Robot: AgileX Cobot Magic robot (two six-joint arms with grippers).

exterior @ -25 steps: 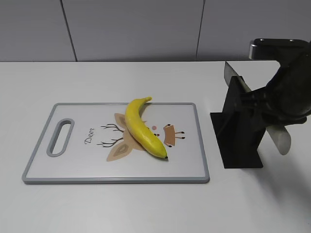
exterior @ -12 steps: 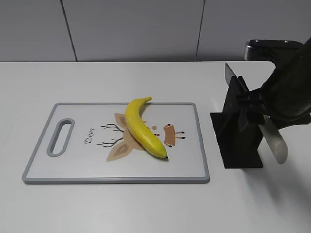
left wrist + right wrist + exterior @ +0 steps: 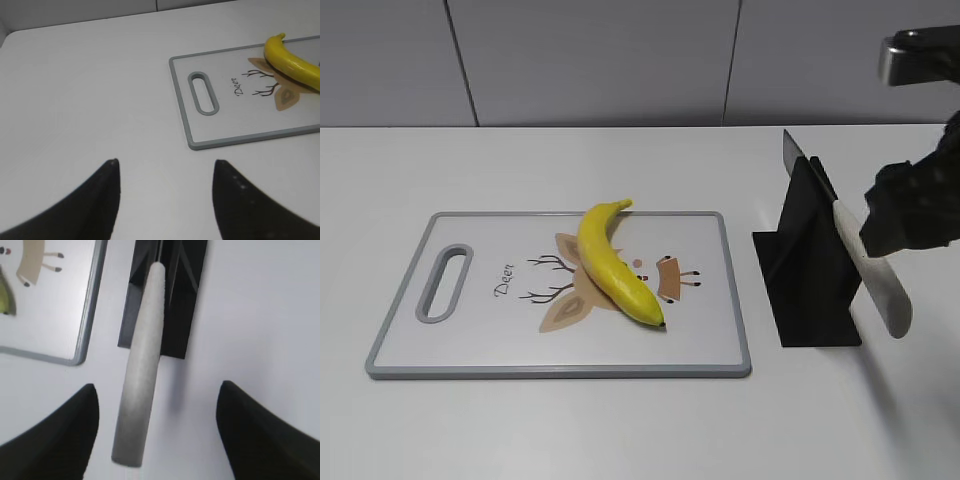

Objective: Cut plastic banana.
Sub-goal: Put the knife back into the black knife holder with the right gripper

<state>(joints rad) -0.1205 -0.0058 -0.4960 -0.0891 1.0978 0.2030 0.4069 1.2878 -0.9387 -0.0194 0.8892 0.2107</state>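
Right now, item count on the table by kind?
Banana: 1
Cutting board: 1
Knife, resting in its stand: 1
Black knife stand: 1
Total: 4

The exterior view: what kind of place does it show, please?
Probably a staged kitchen-style test bench, not a real kitchen: a bare white table before plain grey wall panels, with a deer-print cutting board, a plastic banana and a knife in a black holder.
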